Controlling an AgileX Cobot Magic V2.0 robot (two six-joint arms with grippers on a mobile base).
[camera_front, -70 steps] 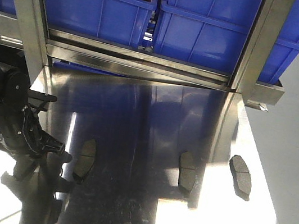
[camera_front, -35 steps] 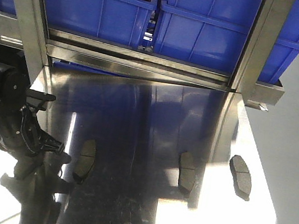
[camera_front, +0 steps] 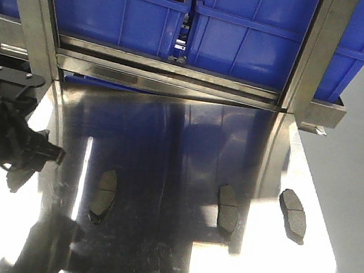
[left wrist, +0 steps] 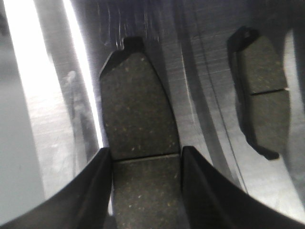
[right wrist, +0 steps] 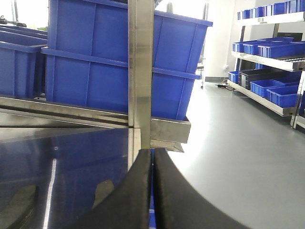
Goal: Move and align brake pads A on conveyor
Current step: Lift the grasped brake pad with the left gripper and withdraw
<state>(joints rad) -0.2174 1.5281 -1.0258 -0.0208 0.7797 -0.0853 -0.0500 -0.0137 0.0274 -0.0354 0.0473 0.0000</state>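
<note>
the left gripper [left wrist: 147, 151] grips a brake pad [left wrist: 138, 109] by its long edges near the left edge of the steel bench [camera_front: 149, 256]. its black fingers [left wrist: 90, 191] sit tight against both sides, tips level with the pad's groove, and most of the pad juts beyond the jaws. a neighbouring pad [left wrist: 264, 95] lies flat just beside it, with a middle pad [camera_front: 228, 209] and a right-edge pad [camera_front: 293, 213] farther along. the right gripper [right wrist: 152, 191], jaws together with nothing between them, points at the bench's far right corner, below blue crates [right wrist: 95, 62].
</note>
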